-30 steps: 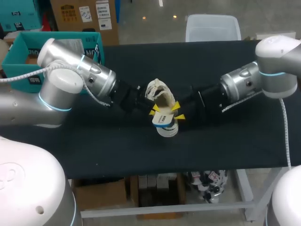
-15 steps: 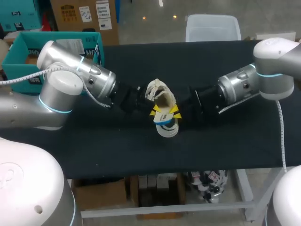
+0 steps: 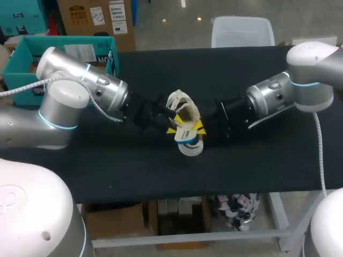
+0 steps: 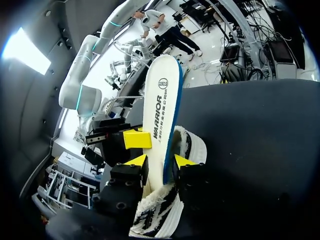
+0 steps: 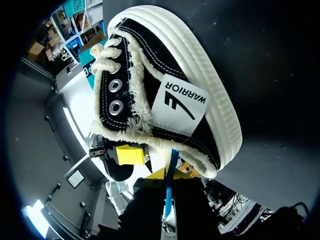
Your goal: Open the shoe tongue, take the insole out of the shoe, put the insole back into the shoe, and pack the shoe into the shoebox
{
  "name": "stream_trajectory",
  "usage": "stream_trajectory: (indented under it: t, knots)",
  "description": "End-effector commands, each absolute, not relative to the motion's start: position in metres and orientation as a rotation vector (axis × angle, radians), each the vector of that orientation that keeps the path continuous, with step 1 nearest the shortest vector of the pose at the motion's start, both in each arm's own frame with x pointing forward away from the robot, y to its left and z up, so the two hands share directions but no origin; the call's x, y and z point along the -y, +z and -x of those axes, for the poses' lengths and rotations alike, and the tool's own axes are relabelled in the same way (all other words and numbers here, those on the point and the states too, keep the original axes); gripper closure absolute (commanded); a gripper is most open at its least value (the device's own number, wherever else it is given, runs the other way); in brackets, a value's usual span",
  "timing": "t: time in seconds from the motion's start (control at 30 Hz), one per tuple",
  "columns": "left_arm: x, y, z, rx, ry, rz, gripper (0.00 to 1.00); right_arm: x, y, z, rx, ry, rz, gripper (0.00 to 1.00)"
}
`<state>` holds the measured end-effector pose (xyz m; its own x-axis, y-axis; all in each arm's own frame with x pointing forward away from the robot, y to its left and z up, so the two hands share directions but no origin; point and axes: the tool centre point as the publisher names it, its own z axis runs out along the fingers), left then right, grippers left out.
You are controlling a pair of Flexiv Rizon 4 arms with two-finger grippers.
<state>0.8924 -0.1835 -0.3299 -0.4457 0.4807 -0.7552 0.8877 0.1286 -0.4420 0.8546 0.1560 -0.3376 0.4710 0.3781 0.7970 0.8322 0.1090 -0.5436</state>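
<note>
A black-and-white canvas shoe [image 3: 179, 104] stands mid-table between my two arms. Its white insole [image 3: 187, 140] with a blue edge sticks out of the shoe's opening. My right gripper [image 3: 199, 127] is shut on the insole's edge; in the right wrist view the thin blue edge [image 5: 171, 160] runs between its two close-set fingers [image 5: 171, 175], under the shoe [image 5: 170, 65]. My left gripper [image 3: 172, 126] is open. In the left wrist view the insole [image 4: 162, 100] rises between its parted fingers [image 4: 160, 161], and the shoe's frayed collar [image 4: 192, 145] lies beside them.
The teal shoebox [image 3: 21, 59] stands open at the table's back left corner, behind my left arm. The black table top [image 3: 134, 171] runs bare in front of the shoe and to the back right.
My right gripper stayed in place and shut on the insole. My left gripper's fingers, shut on the insole before, have spread apart.
</note>
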Motion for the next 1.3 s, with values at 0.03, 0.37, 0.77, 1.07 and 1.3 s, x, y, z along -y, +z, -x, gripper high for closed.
stream_trajectory:
  t: [0.03,0.37,0.77,1.07,1.3]
  knots:
    - [0.183,-0.329,-0.885,-1.974,-1.263,-1.311,0.87,-0.156,-0.339,-0.855,1.112,-0.466,1.498,1.00]
    - [0.194,-0.337,-0.885,-1.981,-1.275,-1.336,1.00,-0.159,-0.343,-0.866,1.113,-0.459,1.498,1.00]
    - [0.194,-0.347,-0.913,-2.035,-1.226,-1.297,1.00,-0.163,-0.356,-0.892,1.126,-0.438,1.496,1.00]
    - [0.196,-0.348,-0.913,-2.035,-1.240,-1.287,1.00,-0.158,-0.352,-0.887,1.103,-0.457,1.500,0.84]
    - [0.193,-0.348,-0.909,-2.036,-1.242,-1.278,1.00,-0.149,-0.340,-0.867,1.107,-0.492,1.518,0.53]
